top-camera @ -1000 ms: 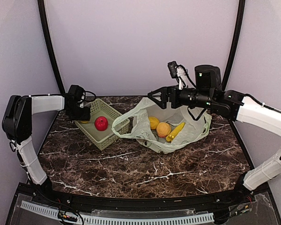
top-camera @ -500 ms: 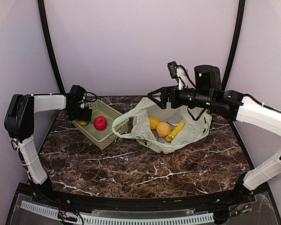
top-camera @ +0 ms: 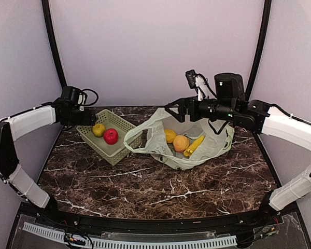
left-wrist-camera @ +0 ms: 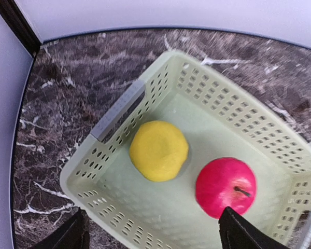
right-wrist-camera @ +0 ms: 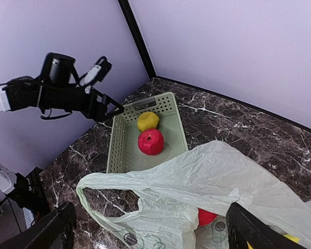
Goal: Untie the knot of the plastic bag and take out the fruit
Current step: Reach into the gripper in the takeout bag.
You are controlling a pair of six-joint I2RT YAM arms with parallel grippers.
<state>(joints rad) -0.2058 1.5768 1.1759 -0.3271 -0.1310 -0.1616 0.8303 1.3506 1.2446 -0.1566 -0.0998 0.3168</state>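
Left wrist: left claw (left-wrist-camera: pixel 153 234) agape, empty, over basket (left-wrist-camera: pixel 119 110); right claw (right-wrist-camera: pixel 151 228) agape, empty.

Closed in by plain pale lilac walls (top-camera: pixel 155 46) under soft, even light. Framed left and right by black curved posts (top-camera: pixel 53 46). Floored with a dark brown marbled table (top-camera: pixel 160 192), veined white, fronted by a white perforated strip (top-camera: pixel 129 243).

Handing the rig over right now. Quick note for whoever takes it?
Left gripper: open, empty, above the basket.
Right gripper: open, empty, over the mouth of the plastic bag.
Done: bag untied and open; yellow-green fruit and red apple lie in the basket.
Left: two orange fruits, a banana and a red piece inside the bag.
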